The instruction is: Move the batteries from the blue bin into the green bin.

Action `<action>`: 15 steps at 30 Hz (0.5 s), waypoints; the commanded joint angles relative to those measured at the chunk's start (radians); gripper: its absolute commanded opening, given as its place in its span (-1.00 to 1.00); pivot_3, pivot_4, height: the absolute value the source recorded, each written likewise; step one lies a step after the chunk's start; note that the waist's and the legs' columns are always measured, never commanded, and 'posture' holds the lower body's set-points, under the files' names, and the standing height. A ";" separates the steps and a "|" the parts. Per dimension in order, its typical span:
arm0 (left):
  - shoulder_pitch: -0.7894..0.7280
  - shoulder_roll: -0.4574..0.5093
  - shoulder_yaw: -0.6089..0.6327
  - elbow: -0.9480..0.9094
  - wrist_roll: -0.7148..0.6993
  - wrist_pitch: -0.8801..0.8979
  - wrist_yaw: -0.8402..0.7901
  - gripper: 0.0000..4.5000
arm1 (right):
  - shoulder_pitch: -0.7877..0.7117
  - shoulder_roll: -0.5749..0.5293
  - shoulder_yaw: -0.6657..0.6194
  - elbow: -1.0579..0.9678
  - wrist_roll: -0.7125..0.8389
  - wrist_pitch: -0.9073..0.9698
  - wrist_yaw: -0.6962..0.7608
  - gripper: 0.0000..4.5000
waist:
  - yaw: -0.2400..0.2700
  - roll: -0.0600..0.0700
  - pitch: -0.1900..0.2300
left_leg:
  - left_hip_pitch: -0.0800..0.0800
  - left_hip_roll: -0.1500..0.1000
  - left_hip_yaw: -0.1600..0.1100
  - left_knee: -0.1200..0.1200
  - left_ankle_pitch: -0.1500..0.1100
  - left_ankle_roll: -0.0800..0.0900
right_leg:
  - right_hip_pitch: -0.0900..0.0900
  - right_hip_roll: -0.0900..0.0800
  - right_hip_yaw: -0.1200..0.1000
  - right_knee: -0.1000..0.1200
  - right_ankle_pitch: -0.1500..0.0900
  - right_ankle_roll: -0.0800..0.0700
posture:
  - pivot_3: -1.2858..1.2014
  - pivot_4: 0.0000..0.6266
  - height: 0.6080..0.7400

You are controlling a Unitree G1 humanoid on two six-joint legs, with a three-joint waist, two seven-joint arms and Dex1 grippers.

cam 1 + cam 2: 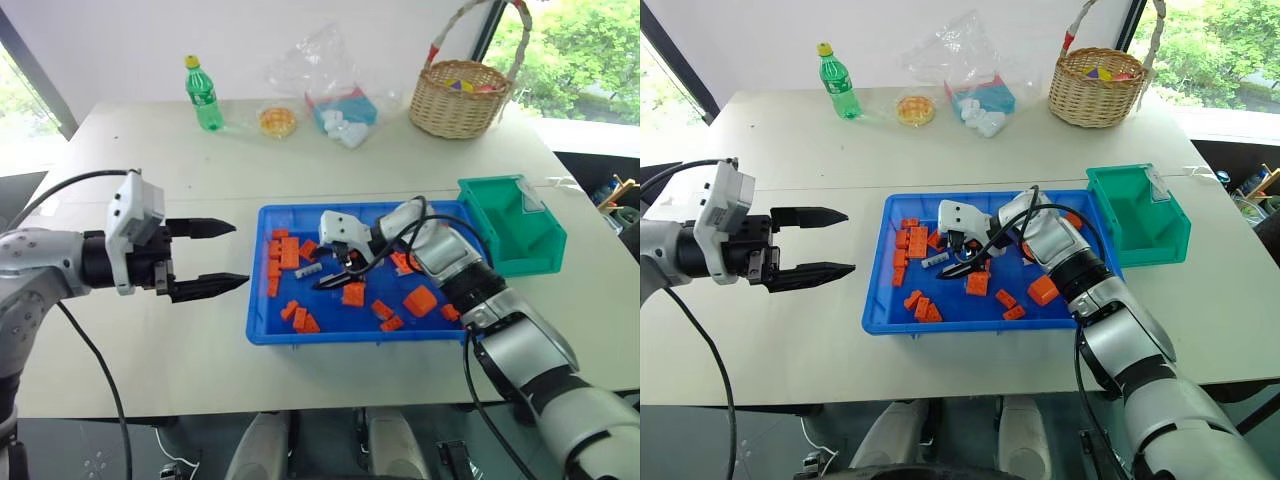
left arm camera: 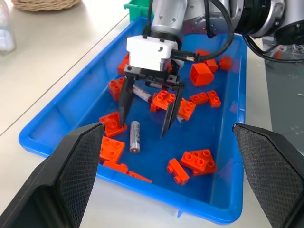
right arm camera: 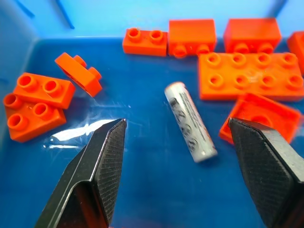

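The second battery (image 2: 142,93) lies half hidden behind the right gripper's fingers (image 2: 125,102) and an orange brick (image 2: 164,99).

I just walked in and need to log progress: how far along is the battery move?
Nothing looks done: the green bin shows no battery inside. In hand: the right pincer hangs open over a battery lying among orange bricks in the blue bin. A second battery lies behind it. Left: grasp and carry both.

Head stereo pair: high, facing forward-down over white table (image 1: 150,350). Left wrist camera: low, from left, near shallow bright-blue plastic tray (image 2: 57,114). Right wrist camera: close above tray floor. All share tray.
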 commanded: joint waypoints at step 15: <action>-0.085 -0.015 -0.043 0.027 0.003 -0.020 0.012 1.00 | -0.046 0.023 -0.096 -0.029 -0.009 0.004 -0.035 0.55 | 0.000 0.000 0.000 | 0.000 0.000 0.000 0.000 0.000 0.000 | 0.000 0.000 0.001 0.000 0.000 0.000 | 0.03 -0.52 0.29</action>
